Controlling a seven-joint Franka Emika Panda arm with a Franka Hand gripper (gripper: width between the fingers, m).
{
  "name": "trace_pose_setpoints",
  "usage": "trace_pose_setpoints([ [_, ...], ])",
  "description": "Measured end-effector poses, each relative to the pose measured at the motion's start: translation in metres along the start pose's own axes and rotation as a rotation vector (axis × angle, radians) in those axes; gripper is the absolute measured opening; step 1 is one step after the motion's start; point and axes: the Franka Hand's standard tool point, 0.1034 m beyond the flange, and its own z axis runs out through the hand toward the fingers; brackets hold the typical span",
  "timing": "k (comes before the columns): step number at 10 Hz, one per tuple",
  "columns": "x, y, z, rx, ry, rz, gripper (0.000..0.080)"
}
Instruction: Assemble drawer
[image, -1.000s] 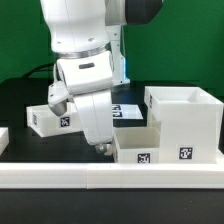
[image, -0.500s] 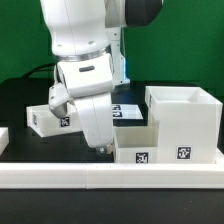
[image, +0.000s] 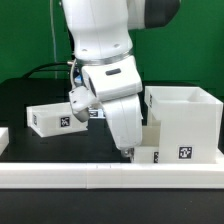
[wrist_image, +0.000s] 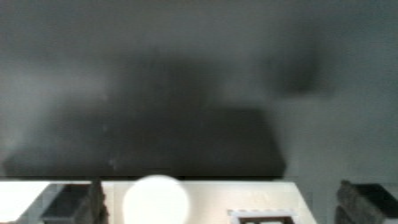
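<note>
Tall box: a white open-topped box (image: 186, 118) stands on the black counter (image: 28, 146) at the exterior view's right, with a square black-and-white tag low on its front.
Front tray: a low white tray (image: 150, 157) sits against the tall box's front corner, on the side toward the exterior view's left. The arm partly covers it.
Second tray: another low white tray (image: 50, 118), also tagged, lies well apart from the tall box, past the arm.
Rail: a long white rail (image: 100, 177) runs along the counter edge just in front of the tall box.
Arm: the white arm (image: 105, 60) leans down beside the tall box.
Claw: the claw (image: 127, 152) hangs at the front tray's outer edge. In the blurred wrist view its two dark fingers (wrist_image: 64, 205) are spread wide, released, with a white tagged surface between them and nothing clamped.
</note>
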Motion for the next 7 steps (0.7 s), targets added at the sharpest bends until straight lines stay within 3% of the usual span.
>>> trace_pose_setpoints([
  [7, 0.022, 0.011, 0.008, 0.009, 0.002, 0.025, 0.0649],
])
